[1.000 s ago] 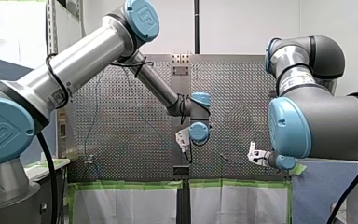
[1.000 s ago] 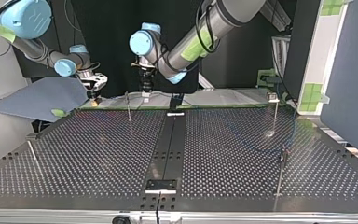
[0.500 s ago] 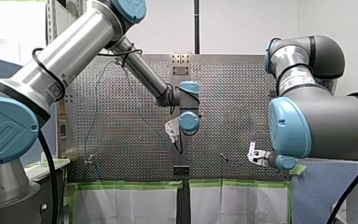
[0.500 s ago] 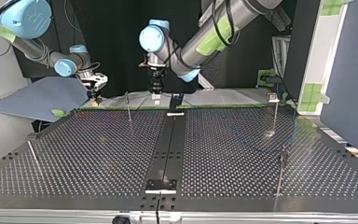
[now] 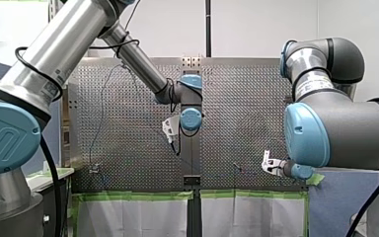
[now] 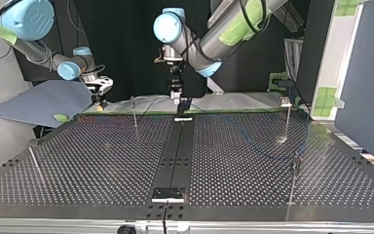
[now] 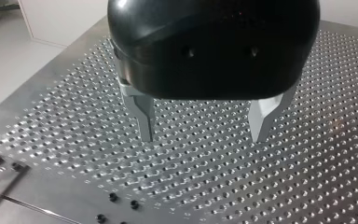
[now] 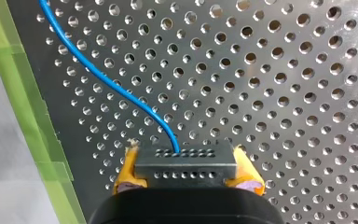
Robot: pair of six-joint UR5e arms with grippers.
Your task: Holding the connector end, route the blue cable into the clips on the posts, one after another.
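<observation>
My right gripper (image 8: 186, 176) is shut on the grey connector (image 8: 186, 164), yellow pads on both its sides. The blue cable (image 8: 107, 80) leaves the connector and curves away over the perforated plate. In the top view my right gripper (image 6: 100, 96) hangs at the far left edge of the table, near a thin post (image 6: 134, 111). Other posts (image 6: 288, 117) (image 6: 293, 181) stand at that view's right. My left gripper (image 7: 205, 136) is open, its metal fingers (image 7: 144, 122) empty above the plate. It hovers over the table's far middle (image 6: 176, 95).
Green tape (image 8: 32, 116) lines the table edge beside the connector. A blue-grey sheet (image 6: 44, 100) lies off the top view's far left corner. A black strip (image 6: 177, 146) runs down the table's middle to a bracket (image 6: 168, 194). Another post (image 6: 33, 161) leans at the left.
My left arm has swung toward the front view's left and risen a little, its gripper staying open. My right arm and the connector have not moved.
</observation>
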